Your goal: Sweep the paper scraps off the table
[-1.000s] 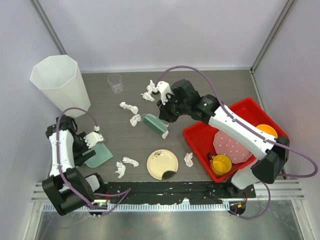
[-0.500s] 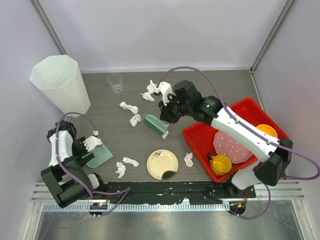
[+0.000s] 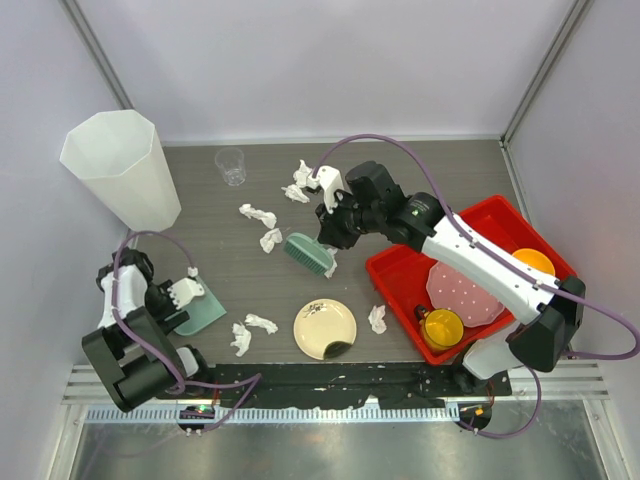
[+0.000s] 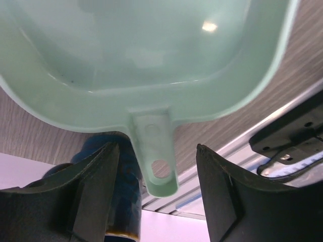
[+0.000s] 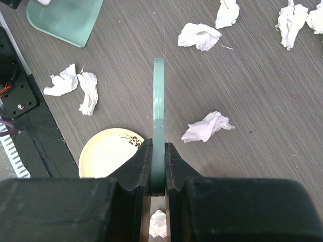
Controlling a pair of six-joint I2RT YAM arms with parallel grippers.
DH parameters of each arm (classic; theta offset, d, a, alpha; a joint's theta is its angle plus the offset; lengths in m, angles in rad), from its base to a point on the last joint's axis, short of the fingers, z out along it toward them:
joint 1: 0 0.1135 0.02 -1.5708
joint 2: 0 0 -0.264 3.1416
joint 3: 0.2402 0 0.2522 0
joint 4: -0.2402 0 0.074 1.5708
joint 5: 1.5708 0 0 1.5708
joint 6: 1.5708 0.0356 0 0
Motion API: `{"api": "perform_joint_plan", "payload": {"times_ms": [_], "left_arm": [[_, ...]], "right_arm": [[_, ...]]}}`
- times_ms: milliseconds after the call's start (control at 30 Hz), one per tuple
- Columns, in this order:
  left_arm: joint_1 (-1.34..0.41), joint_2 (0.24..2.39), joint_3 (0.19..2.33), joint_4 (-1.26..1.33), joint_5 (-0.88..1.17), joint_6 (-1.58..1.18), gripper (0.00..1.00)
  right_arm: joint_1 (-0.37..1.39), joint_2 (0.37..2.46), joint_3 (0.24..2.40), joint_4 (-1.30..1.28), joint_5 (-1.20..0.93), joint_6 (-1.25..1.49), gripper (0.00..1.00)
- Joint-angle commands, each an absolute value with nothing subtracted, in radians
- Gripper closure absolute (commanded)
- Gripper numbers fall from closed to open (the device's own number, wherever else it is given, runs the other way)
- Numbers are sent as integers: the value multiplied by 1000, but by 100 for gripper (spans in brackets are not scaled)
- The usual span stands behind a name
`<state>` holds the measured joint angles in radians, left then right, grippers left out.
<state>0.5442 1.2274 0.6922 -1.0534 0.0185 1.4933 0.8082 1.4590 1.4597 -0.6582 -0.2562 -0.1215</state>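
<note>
While the right gripper (image 5: 158, 151) is clamped tight on the handle of a green brush (image 5: 159, 96) at mid-frame in its wrist view, the paper scraps (image 5: 206, 127) lie scattered on the table (image 5: 262, 91): one just right of the brush, others along the top edge and at the left, above a cream plate (image 5: 108, 151). At lower left of the overhead view, the left gripper (image 4: 155, 159) stands open, fingers either side of the dustpan (image 4: 141, 55) handle, not touching.

A robot lab test cell: white panel walls (image 3: 330, 60) and aluminium rails (image 3: 585, 380) along the bottom edge enclose the bench (image 3: 450, 170)
</note>
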Motion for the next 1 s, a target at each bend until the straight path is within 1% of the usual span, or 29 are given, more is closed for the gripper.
{"api": "perform_joint_plan", "payload": {"times_ms": [0, 67, 167, 200, 267, 300, 333, 500, 600, 667, 767, 900, 967], "left_arm": [[577, 1273, 715, -965, 9, 1497, 37], [580, 1292, 721, -983, 14, 1499, 40], [580, 1273, 706, -1017, 41, 1525, 53], [580, 1264, 703, -1028, 51, 1532, 65], [580, 1234, 707, -1049, 86, 1542, 78], [580, 1221, 713, -1078, 104, 1548, 96], [580, 1213, 722, -1095, 118, 1548, 100], [580, 1178, 817, -1169, 205, 1505, 100], [580, 1203, 917, -1167, 218, 1373, 100], [580, 1258, 983, -1186, 230, 1254, 100], [584, 1337, 1147, -1251, 258, 1122, 100], [600, 1379, 1245, -1284, 333, 1031, 100], [598, 1376, 1264, -1272, 351, 1003, 100]], "right_arm": [[810, 1404, 1454, -600, -275, -124, 99], [810, 1396, 1445, -594, -267, -121, 99], [810, 1393, 1440, -575, -256, -101, 99], [810, 1394, 1440, -568, -256, -83, 99], [811, 1408, 1445, -551, -264, -66, 99], [813, 1416, 1450, -545, -276, -54, 99], [816, 1426, 1457, -542, -305, -32, 99], [900, 1524, 1534, -534, -400, -14, 99], [977, 1575, 1555, -534, -523, -92, 99], [1022, 1640, 1589, -567, -604, -165, 99], [1042, 1764, 1707, -721, -672, -280, 99], [1074, 1942, 1900, -962, -741, -417, 99], [1098, 2054, 2038, -1052, -753, -463, 99]]}}
